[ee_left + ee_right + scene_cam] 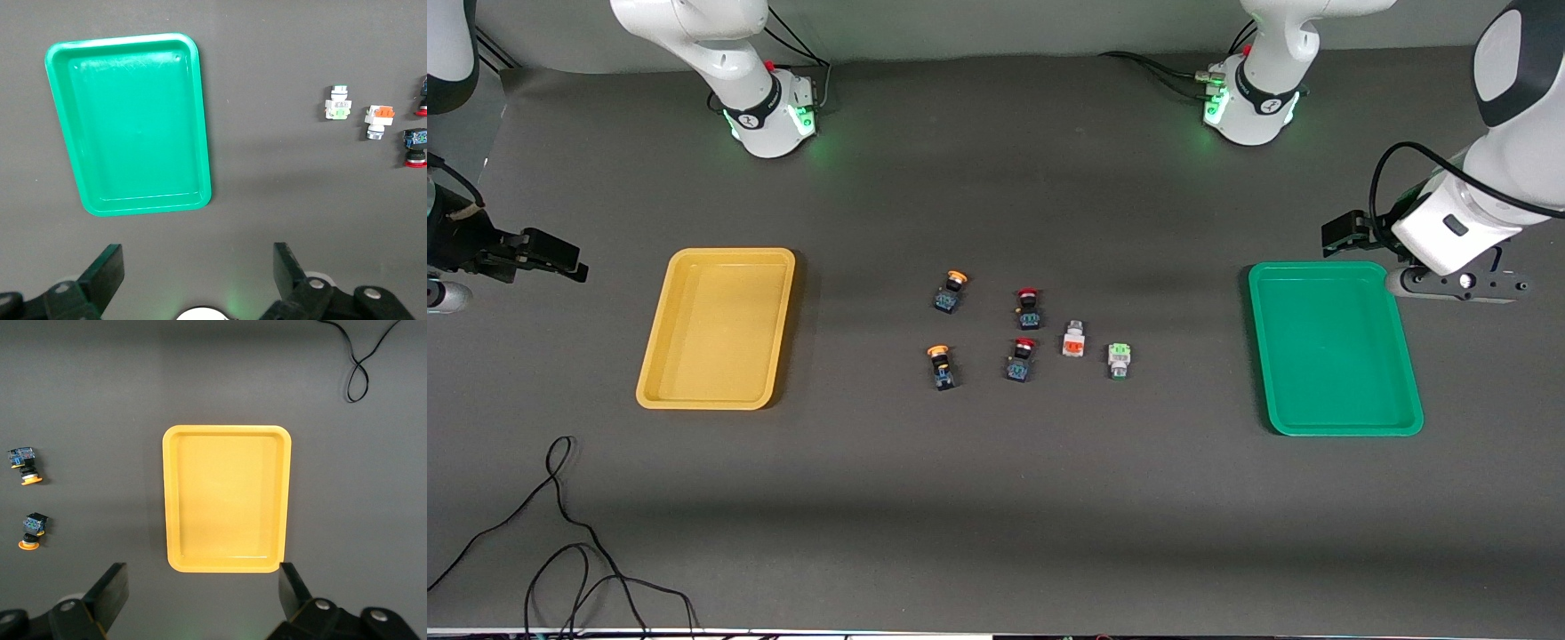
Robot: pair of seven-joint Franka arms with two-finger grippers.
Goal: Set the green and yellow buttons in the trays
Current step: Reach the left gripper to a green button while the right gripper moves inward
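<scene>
Between the trays lie two orange-yellow capped dark buttons (950, 292) (940, 366), a white button with an orange-red face (1073, 340) and a white button with a light-green face (1119, 360). The yellow tray (716, 329) lies toward the right arm's end and holds nothing. The green tray (1334, 347) lies toward the left arm's end and holds nothing. My left gripper (1352, 233) is open and empty over the bare table beside the green tray (130, 123). My right gripper (551, 258) is open and empty over the table beside the yellow tray (227, 497).
Two red-capped dark switches (1029, 308) (1022, 359) lie among the buttons. A black cable (560, 533) loops on the table nearer the front camera than the yellow tray. The arm bases (769, 116) (1249, 107) stand along the table's back edge.
</scene>
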